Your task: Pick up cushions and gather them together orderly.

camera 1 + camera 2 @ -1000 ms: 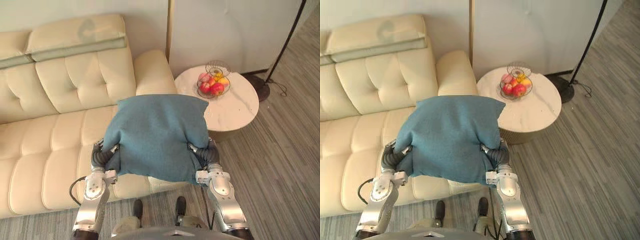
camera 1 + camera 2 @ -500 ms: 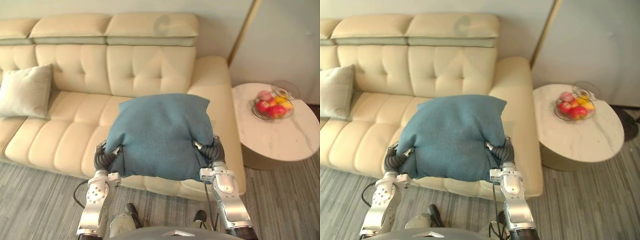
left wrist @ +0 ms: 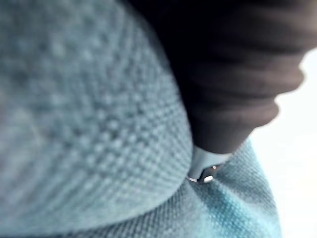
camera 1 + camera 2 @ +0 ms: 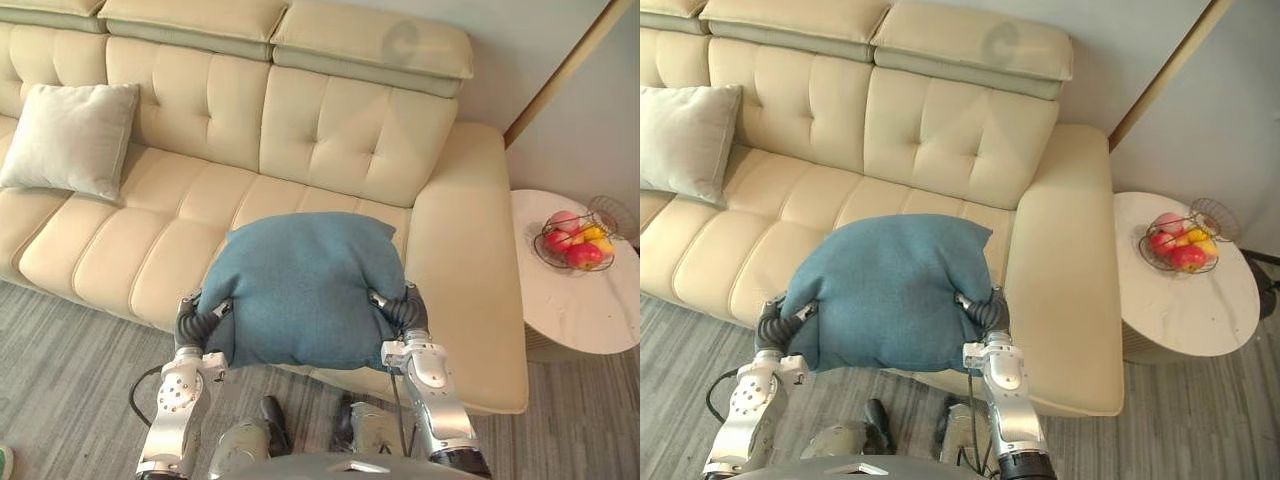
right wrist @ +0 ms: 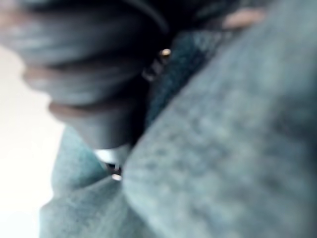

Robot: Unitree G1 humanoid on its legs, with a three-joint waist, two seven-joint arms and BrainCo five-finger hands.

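Nearest, the left hand (image 4: 196, 320) and right hand (image 4: 408, 312) are pressed against opposite sides of the blue cushion (image 4: 305, 290). Each hand is sunk into the fabric only at its fingertips, short of its dark cover, and how far either is closed cannot be told. The cushion is held flat and clear of the seat, over the front edge of the cream sofa (image 4: 330, 140), near its right armrest. Farther off, at the far left, a pale cushion (image 4: 72, 138) is propped against the backrest, well apart from the blue one. At the right, a round side table (image 4: 590, 310) bears a wire fruit bowl (image 4: 573, 240).

The step in hand is judged to be the carry towards the pale cushion. Even pressure should be kept from both sides so that the soft load does not sag or slip. The cushion is best set upright against the backrest, just beside its partner, with edges aligned.
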